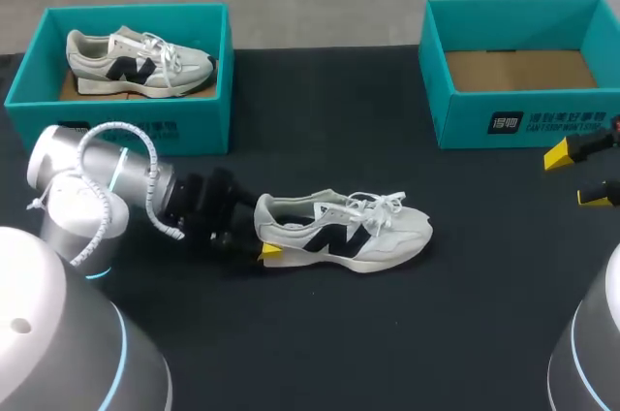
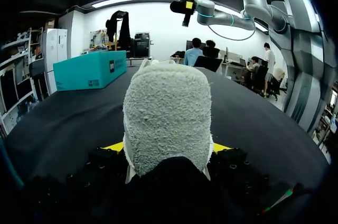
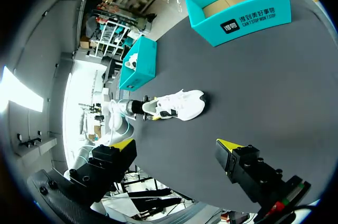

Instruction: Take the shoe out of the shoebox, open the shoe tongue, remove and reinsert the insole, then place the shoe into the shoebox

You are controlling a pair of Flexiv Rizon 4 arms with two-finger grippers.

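One white-and-grey sneaker with a black side mark sits upright on the black bench, its heel clamped from both sides by the left end effector. Well right of the sneaker, the right end effector hangs wide open; an empty teal cardboard shoebox stands beyond the sneaker's toe.

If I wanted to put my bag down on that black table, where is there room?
Best spots: the bare table between the left shoebox and the empty right shoebox, and the strip in front of the loose shoe. Crowded around its heel, where the left tool grips.
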